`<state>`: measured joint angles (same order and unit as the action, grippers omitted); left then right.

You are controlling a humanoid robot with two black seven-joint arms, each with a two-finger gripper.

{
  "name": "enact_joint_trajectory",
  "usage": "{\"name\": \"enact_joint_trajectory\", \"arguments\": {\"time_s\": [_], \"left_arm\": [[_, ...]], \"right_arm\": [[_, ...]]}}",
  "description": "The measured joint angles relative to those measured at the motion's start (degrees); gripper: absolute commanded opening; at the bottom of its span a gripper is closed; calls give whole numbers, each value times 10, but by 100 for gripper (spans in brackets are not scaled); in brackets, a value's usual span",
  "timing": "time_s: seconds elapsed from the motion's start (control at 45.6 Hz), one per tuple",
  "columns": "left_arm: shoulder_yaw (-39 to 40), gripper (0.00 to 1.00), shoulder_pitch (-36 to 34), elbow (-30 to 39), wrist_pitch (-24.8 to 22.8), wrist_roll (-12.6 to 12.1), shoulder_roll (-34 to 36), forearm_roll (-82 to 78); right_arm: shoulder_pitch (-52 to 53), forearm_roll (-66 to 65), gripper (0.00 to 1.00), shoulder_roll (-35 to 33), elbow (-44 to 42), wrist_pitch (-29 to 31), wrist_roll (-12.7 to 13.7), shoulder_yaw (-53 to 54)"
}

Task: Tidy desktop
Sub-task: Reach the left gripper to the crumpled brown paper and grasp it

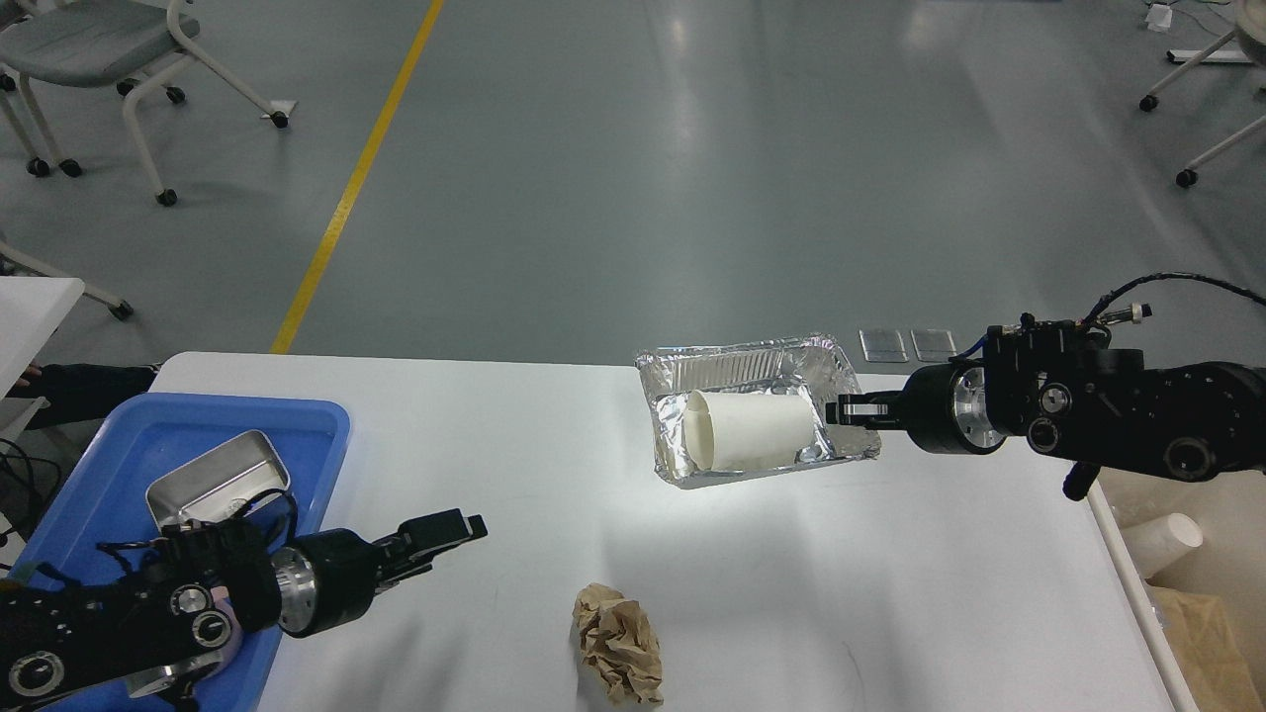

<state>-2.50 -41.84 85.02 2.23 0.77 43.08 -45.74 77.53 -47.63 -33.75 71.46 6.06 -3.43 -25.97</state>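
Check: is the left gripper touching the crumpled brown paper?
Apart. The head view shows bare white desktop between the left gripper and the crumpled brown paper, which lies to its right, nearer the front edge.

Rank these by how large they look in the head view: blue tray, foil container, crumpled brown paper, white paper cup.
1. Blue tray, though partly hidden by the left arm.
2. Foil container.
3. White paper cup.
4. Crumpled brown paper, close to the cup, and nearer the camera.
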Motion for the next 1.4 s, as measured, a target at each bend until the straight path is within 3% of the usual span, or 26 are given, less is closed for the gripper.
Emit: {"name": "enact_joint_trajectory", "arguments": {"time_s": [0.68,1.25,1.403], "left_arm": [[-33,96,8,-98,21,5,-191,-16],[-49,95,19,-103,5,0,-212,-13],[-59,84,19,-104,3,1,-223,-12]], "right_arm": [[0,-1,0,0,0,0,-1,-1],[0,-1,0,1,0,0,-1,-1],[0,-1,0,1,0,0,-1,-1]]}}
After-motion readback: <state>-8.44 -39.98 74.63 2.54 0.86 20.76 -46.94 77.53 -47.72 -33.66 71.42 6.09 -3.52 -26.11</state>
